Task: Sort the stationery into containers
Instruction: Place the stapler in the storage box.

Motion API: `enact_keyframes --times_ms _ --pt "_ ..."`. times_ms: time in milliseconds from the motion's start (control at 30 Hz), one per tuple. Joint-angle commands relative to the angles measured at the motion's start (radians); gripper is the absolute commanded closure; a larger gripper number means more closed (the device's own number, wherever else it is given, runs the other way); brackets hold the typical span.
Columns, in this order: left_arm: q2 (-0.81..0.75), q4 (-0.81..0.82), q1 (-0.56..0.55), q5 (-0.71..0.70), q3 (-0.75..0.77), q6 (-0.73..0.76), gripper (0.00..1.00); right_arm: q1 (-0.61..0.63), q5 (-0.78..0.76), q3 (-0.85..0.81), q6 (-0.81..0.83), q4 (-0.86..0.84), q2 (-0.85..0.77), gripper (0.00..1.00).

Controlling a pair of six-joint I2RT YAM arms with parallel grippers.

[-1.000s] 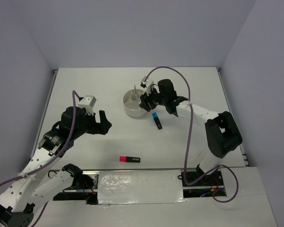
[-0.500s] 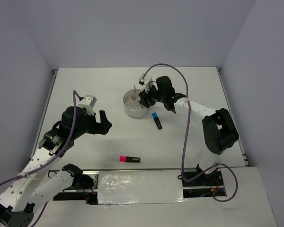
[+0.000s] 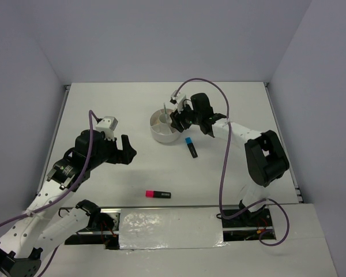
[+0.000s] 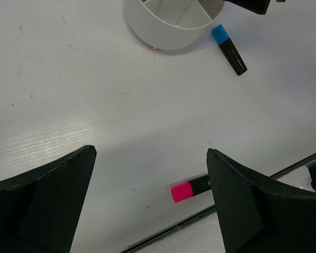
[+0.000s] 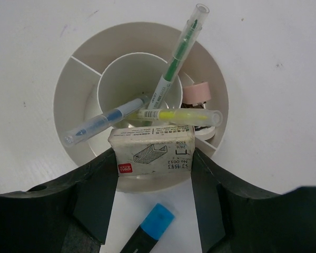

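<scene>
The round white divided container (image 3: 160, 128) stands at mid-table. In the right wrist view its centre cup (image 5: 131, 79) holds a green pen (image 5: 176, 58), a blue pen (image 5: 102, 122) and a yellow highlighter (image 5: 179, 115). My right gripper (image 3: 177, 122) is opening around a white staple box (image 5: 152, 152), held over the container's near rim (image 5: 63, 105). A blue-and-black highlighter (image 3: 191, 147) lies on the table just beside the container, below the box (image 5: 147, 232). A pink-and-black highlighter (image 3: 158, 194) lies near the front edge. My left gripper (image 3: 126, 149) hangs open and empty above the table, the pink highlighter (image 4: 189, 188) partly behind its right finger.
A pale pink tape roll (image 5: 198, 94) sits in an outer compartment of the container. The table's front rail (image 4: 200, 219) runs just past the pink highlighter. Grey walls close the table on three sides.
My right gripper carried the staple box a little farther over the container, then held still. The left arm has not moved.
</scene>
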State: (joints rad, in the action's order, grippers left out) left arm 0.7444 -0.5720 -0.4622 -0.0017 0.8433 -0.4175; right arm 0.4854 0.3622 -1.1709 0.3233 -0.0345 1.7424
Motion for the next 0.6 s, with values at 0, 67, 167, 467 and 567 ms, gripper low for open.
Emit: enact_keyframes --times_ms 0,67,167,467,567 --pt "-0.005 0.032 -0.006 0.014 0.0 0.022 0.01 -0.007 0.024 -0.032 0.01 -0.016 0.019 0.39" --pt "-0.007 0.034 -0.006 0.014 0.0 0.022 0.01 -0.005 0.021 -0.032 0.008 -0.013 0.019 0.37" --pt "-0.008 0.034 -0.006 0.016 -0.001 0.022 0.01 -0.005 0.024 -0.027 0.005 -0.008 0.014 0.35" --pt "-0.011 0.034 -0.006 0.019 0.0 0.023 0.01 -0.004 0.017 0.0 -0.006 -0.01 -0.026 0.31" --pt "-0.011 0.034 -0.006 0.019 0.0 0.023 0.01 -0.007 0.012 0.031 -0.024 -0.036 -0.069 0.31"
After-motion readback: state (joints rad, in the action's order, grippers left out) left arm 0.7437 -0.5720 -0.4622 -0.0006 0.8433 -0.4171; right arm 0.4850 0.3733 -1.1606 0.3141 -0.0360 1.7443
